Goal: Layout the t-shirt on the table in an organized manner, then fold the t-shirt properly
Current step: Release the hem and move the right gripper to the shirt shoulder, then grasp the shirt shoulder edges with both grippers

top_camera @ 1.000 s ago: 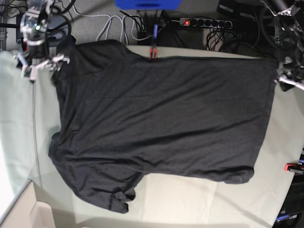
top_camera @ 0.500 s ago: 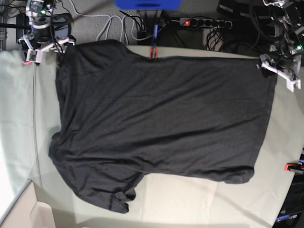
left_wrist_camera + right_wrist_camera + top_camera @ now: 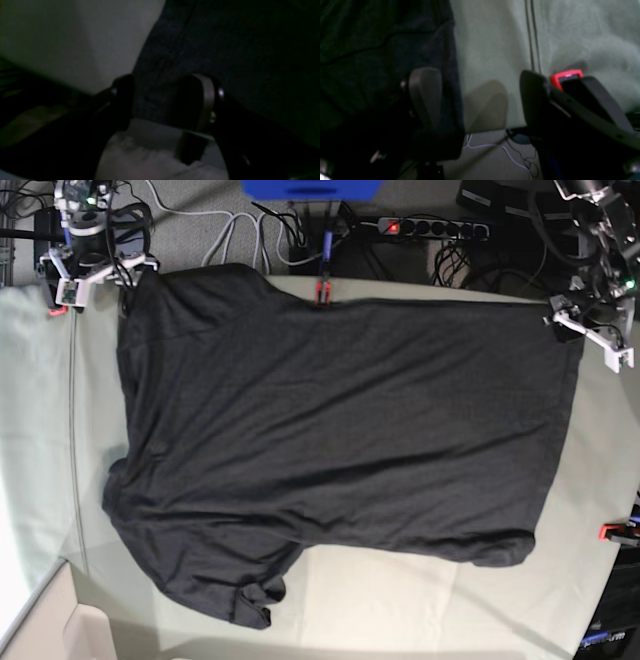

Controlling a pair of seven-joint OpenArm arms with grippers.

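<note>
The dark t-shirt (image 3: 330,440) lies spread flat on the table (image 3: 400,600), collar end at the left and hem at the right; no logo shows. My right gripper (image 3: 97,280) is open at the shirt's far left corner. In the right wrist view (image 3: 480,100) one finger rests over the shirt's edge (image 3: 370,50) and the other over bare cloth (image 3: 495,50). My left gripper (image 3: 590,335) is open at the far right hem corner. In the left wrist view (image 3: 160,105) its fingers stand either side of dark shirt fabric (image 3: 225,50).
Red clamps hold the table cloth at the far edge (image 3: 322,292), the right edge (image 3: 612,531) and beside my right gripper (image 3: 566,75). A power strip (image 3: 430,227) and cables lie on the floor behind. The near sleeve (image 3: 240,595) is bunched at the lower left.
My right gripper moved back to the shirt's far left corner. My left gripper moved in to the far right hem corner. The shirt's far left corner now lies flatter.
</note>
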